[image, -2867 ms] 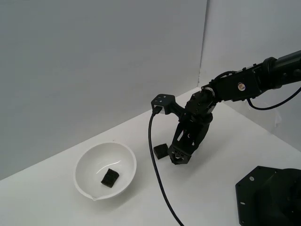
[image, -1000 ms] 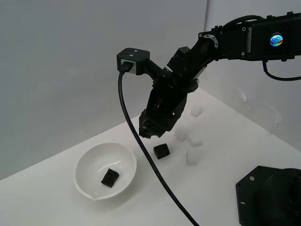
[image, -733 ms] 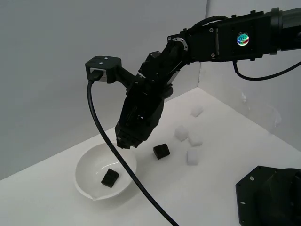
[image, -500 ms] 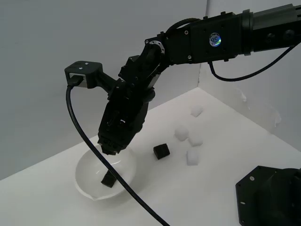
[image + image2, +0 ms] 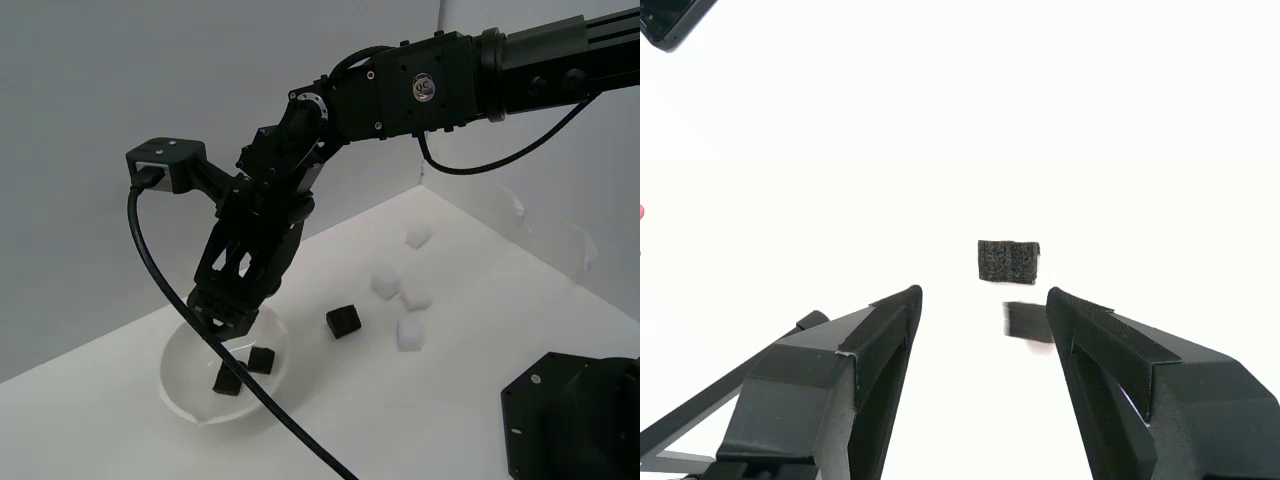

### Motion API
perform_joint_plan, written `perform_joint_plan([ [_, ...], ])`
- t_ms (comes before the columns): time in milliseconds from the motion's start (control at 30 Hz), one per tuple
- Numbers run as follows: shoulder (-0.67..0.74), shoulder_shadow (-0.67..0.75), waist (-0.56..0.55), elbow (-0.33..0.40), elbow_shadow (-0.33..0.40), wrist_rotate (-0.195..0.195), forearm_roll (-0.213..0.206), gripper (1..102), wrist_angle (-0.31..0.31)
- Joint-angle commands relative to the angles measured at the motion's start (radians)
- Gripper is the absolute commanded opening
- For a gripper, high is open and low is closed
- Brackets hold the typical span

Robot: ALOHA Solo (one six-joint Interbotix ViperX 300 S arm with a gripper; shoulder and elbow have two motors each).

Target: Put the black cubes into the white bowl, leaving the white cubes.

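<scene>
The white bowl stands at the exterior view's left. Two black cubes lie in it, one low in the middle and one beside it. A third black cube sits on the table right of the bowl. My gripper hangs open and empty just above the bowl. In the wrist view the gripper has its jaws apart, with one sharp black cube and one blurred black cube below them. Several white cubes lie further right.
A black cable loops from the wrist camera down across the bowl's front. A black base plate sits at the exterior view's lower right. A wall corner stands behind the white cubes.
My gripper swung from beside the table cube leftward to over the bowl and opened. A second black cube now lies in the bowl.
</scene>
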Motion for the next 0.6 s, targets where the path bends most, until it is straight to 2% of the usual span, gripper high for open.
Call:
perform_joint_plan([
  [0, 0.017, 0.023, -0.014, -0.023, -0.029, 0.003, -0.02, 70, 0.006],
  [267, 0.051, 0.058, 0.028, 0.014, 0.009, 0.005, 0.0, 70, 0.014],
  [567, 0.135, 0.143, 0.166, 0.127, 0.121, 0.012, 0.072, 70, 0.025],
])
